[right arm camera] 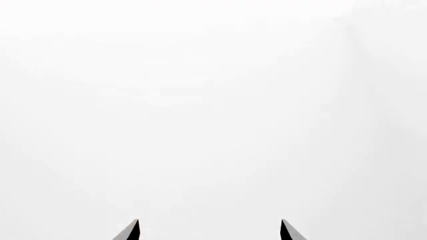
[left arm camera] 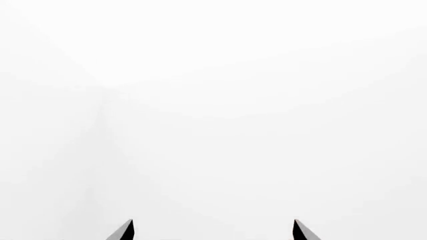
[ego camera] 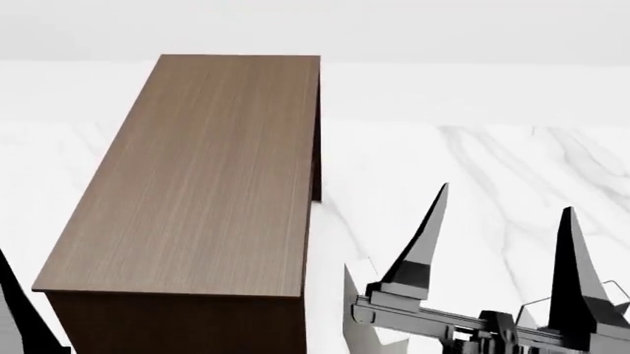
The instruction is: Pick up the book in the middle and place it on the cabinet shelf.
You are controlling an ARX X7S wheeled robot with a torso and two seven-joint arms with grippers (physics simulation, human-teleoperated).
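The marble table point(ego camera: 473, 162), white with grey veins, fills most of the head view and carries the cabinet shelf point(ego camera: 197, 184), a long dark-wood box with a lighter flat top that stands at the left and runs from the near edge of the view toward the far side. Nothing lies on that top. The right gripper point(ego camera: 497, 228) rises at the near right, just beside the cabinet's near right corner, with its two dark tapered fingers pointing up and standing clearly apart, holding nothing. Of the left gripper point(ego camera: 20, 310) only a dark sliver shows at the near left edge of the head view; the left wrist view shows its two finger tips point(left arm camera: 127, 231) spread wide over blank white, so its jaws too are apart and empty. The right wrist view likewise shows only two separated tips against white. The book cannot be made out for certain in any view; a pale angular shape point(ego camera: 359, 310) just left of the right gripper is too unclear to name. The task seems to be at its very start, with picking not begun. The next move likely calls for lowering an open gripper toward the book.
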